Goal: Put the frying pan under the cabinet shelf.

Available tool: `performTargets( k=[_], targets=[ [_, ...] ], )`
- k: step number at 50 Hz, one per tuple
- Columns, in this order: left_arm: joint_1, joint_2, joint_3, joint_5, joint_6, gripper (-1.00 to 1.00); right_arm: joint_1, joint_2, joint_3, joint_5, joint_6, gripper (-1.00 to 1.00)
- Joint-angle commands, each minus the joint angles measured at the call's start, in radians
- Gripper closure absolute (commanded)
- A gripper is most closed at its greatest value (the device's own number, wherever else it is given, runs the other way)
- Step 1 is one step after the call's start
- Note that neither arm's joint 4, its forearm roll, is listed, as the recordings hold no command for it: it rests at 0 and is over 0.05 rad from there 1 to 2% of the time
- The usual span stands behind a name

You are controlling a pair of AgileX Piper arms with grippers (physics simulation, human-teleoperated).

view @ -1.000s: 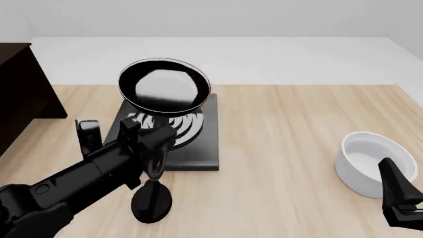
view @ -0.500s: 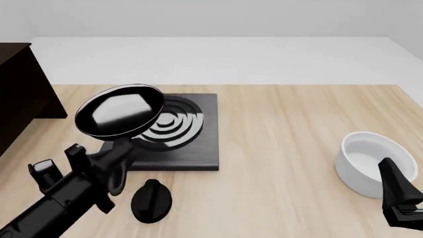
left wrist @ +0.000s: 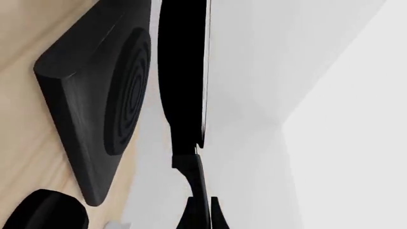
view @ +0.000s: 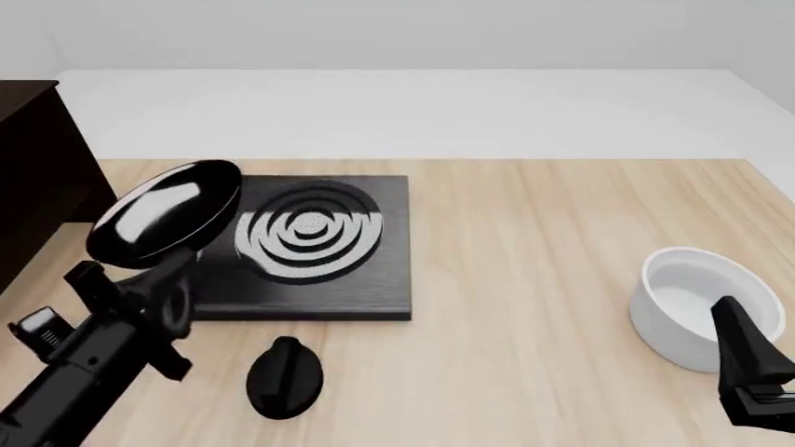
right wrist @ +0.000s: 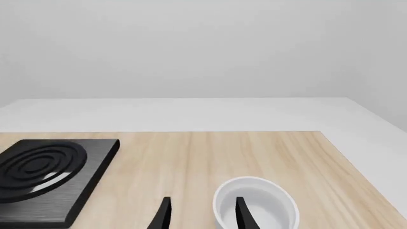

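Observation:
The frying pan [view: 168,216] is small, round and black with a glossy inside. It hangs tilted in the air over the left edge of the black square plate, a short way right of the dark brown cabinet shelf [view: 35,177]. My left gripper [view: 155,284] is shut on the pan's handle just below the bowl. In the left wrist view the pan [left wrist: 182,71] shows edge-on with its thin handle [left wrist: 194,174] running back between my fingers. My right gripper [right wrist: 202,214] is open and empty, hovering at the white bowl; it also shows in the front view [view: 746,358].
A black square plate with silver rings [view: 311,244] lies left of the table's middle, also seen in the right wrist view [right wrist: 45,174]. A small black round knob [view: 286,377] lies in front of it. A white bowl [view: 695,303] stands at the right.
My left arm has carried the pan off the ringed plate and to the left, toward the cabinet, tilting it. The right arm has not moved.

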Motion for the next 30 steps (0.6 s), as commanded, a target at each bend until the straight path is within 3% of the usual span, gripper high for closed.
performTargets(
  k=[1,4,8,17,30],
  targets=[
    [0.066,0.013,0.000,-0.037,-0.047,1.00,0.000,0.000,0.000,0.000,0.000,-1.00],
    [0.122,0.057,0.000,-0.037,-0.082,1.00,0.000,0.000,0.000,0.000,0.000,-1.00],
    [0.095,0.071,0.000,-0.037,-0.081,1.00,0.000,0.000,0.000,0.000,0.000,-1.00],
    [0.139,0.101,0.000,-0.037,-0.101,1.00,0.000,0.000,0.000,0.000,0.000,-1.00],
    [0.231,0.143,0.000,-0.037,-0.055,1.00,0.000,0.000,0.000,0.000,0.000,-1.00]
  ],
)
